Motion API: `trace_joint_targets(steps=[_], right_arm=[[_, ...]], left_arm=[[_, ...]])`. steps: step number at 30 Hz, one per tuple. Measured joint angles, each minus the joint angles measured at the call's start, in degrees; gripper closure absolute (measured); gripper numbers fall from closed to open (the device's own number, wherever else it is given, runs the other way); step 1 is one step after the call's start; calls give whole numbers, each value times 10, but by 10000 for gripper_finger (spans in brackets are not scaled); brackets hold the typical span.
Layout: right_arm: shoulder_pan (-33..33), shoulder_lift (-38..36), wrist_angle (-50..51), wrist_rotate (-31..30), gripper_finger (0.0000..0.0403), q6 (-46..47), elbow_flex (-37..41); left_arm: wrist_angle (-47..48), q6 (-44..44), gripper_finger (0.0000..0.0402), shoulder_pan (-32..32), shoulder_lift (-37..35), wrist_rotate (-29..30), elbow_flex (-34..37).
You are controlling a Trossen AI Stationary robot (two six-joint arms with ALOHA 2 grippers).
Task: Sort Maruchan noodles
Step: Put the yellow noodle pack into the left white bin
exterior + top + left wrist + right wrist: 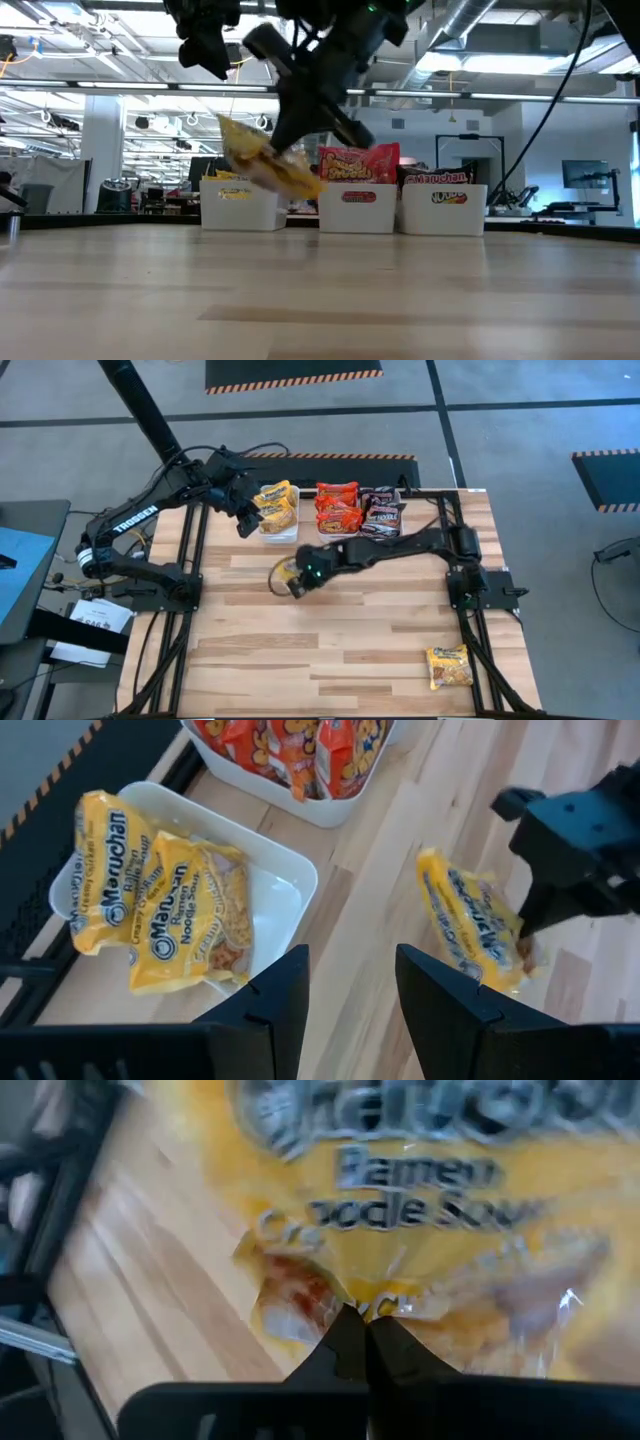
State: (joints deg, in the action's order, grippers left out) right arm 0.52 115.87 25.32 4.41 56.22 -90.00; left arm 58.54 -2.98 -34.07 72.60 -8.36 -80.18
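Observation:
A yellow Maruchan noodle packet [282,574] hangs over the middle of the table, and my right gripper [299,581] is shut on it. Three white bins stand in a row at the far edge. The left bin [292,872] holds two yellow packets [165,910], the middle bin [337,530] red ones [338,506], and the right bin [443,212] dark ones [382,510]. Another yellow packet [449,665] lies flat on the table near its right front corner. My left gripper [350,965] is open above the table beside the left bin, with nothing between its fingers. My right gripper pinches the yellow packet's crinkled wrapper [330,1295] between its two shut fingertips, close to one end of the packet [520,945]. The fingers slant down from the table's right side. The packet [262,160] hangs tilted below them, clear of the table.
The black frame rails [190,560] run along the table's left and right sides. Bare wood [330,650] spreads across the near half, apart from the packet at the right front. A striped mat edge [330,457] lies behind the bins.

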Motion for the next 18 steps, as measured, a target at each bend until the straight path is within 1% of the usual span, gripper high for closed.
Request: trace_joint_targets(steps=[5,11,13,18], right_arm=[[-43,-3,-3,-20,402,-66,-42],[-104,7,-29,-33,403,-133,-97],[-119,9,-28,-33,403,-154,-107],[-149,7,-88,-54,402,-186,-113]], left_arm=[[1,2,265,-6,-19,0,-9],[2,8,265,-7,-37,0,-59],[1,12,265,-7,-41,1,-78],[0,23,265,-8,-51,7,-115]])
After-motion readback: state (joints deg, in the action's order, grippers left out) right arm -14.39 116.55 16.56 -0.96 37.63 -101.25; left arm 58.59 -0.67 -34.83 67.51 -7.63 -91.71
